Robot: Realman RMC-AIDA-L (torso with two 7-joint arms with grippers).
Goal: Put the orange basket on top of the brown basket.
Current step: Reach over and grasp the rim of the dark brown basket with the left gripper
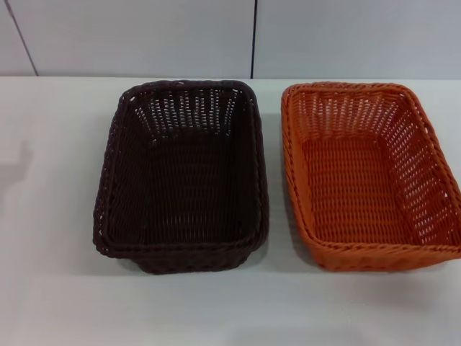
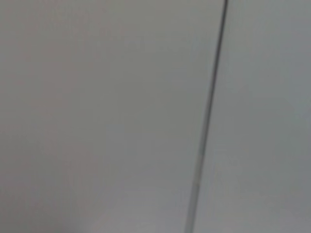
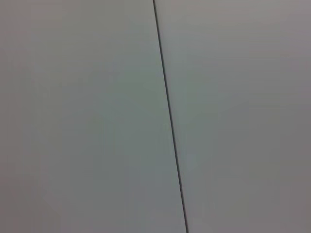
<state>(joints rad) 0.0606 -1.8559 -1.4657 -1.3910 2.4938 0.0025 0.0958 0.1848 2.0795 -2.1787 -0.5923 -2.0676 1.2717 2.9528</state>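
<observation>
In the head view two woven baskets stand side by side on a white table, a narrow gap between them. The brown basket is left of centre, very dark, with a braided rim and nothing inside. To its right sits the orange basket, the same shape, nothing in it, its right rim running off the frame's edge. Neither gripper appears in any view. Both wrist views show only a plain pale wall.
A pale panelled wall with a dark vertical seam rises behind the table. The same kind of seam crosses the left wrist view and the right wrist view. Bare tabletop lies in front of the baskets.
</observation>
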